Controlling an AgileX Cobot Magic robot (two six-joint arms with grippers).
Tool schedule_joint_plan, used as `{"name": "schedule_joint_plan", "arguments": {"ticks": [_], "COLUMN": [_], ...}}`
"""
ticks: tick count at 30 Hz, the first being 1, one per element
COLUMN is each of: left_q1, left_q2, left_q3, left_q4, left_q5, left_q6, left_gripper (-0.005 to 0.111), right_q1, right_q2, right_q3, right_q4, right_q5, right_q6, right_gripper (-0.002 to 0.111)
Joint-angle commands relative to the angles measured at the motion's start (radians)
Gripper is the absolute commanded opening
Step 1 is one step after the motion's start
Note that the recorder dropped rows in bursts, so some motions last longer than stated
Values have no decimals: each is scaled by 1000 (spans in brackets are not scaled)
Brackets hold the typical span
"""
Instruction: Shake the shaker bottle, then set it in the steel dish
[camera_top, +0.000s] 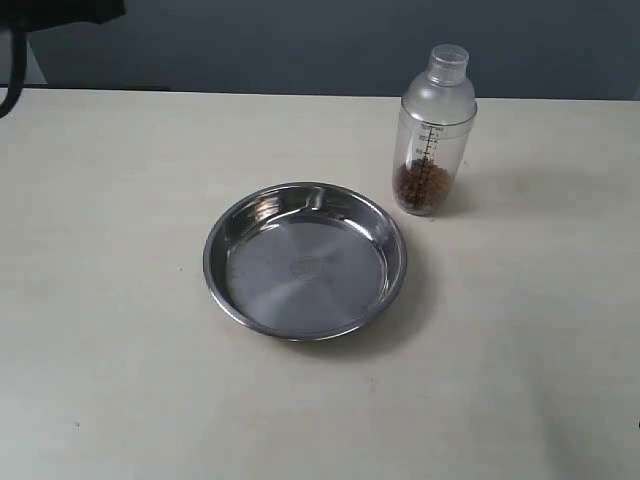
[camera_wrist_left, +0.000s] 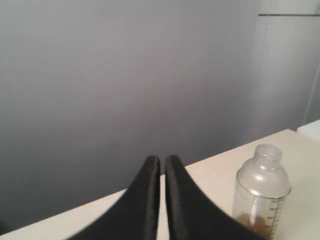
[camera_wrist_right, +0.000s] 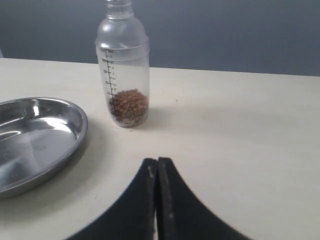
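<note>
The shaker bottle (camera_top: 435, 135) stands upright on the table, clear frosted plastic with a black scale and brown granules at its bottom. It stands just beyond and to the right of the steel dish (camera_top: 230, 225), which lies empty at the table's middle. Neither gripper shows in the exterior view. In the left wrist view my left gripper (camera_wrist_left: 162, 160) is shut on nothing, with the bottle (camera_wrist_left: 262, 192) off to one side. My right gripper (camera_wrist_right: 157, 161) is shut and empty, some way short of the bottle (camera_wrist_right: 123, 75) and beside the dish (camera_wrist_right: 75, 112).
The cream table (camera_top: 120, 400) spreads around the dish on all sides. A dark wall (camera_top: 300, 40) runs behind its far edge. A black piece of the left arm (camera_top: 55, 12) sits in the top left corner of the exterior view.
</note>
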Motion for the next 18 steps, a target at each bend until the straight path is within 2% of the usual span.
{"name": "schedule_joint_plan", "arguments": {"ticks": [1, 6, 7, 8, 9, 10, 11, 13, 15, 16, 17, 18], "left_q1": [-74, -129, -134, -134, -138, -139, -151, -158, -168, -189, -204, -238], "left_q2": [15, 42, 55, 62, 75, 85, 106, 133, 173, 209, 226, 256], "left_q3": [-85, -203, -228, -236, -238, -233, -203, -149, -80, 2, 29, 76], "left_q4": [-21, -29, -14, 3, 48, 52, -4, -127, -340, -558, -628, -709], "left_q5": [186, 364, 366, 326, 199, 149, 56, 4, -67, -179, -222, -247], "left_q6": [5, 28, 58, 85, 117, 117, 126, 217, 358, 546, 620, 772], "left_gripper": [1, 1, 1, 1, 1, 1, 0, 0, 0, 0, 0, 0], "right_q1": [0, 0, 0, 0, 0, 0, 0, 0, 0, 0, 0, 0], "right_q2": [-4, -4, -4, -4, -4, -4, -4, -4, -4, -4, -4, -4], "right_q3": [1, 1, 1, 1, 1, 1, 1, 1, 1, 1, 1, 1], "right_q4": [-5, -5, -5, -5, -5, -5, -5, -5, -5, -5, -5, -5], "right_q5": [-13, -13, -13, -13, -13, -13, -13, -13, -13, -13, -13, -13], "right_q6": [0, 0, 0, 0, 0, 0, 0, 0, 0, 0, 0, 0], "right_gripper": [-1, -1, -1, -1, -1, -1, -1, -1, -1, -1, -1, -1]}}
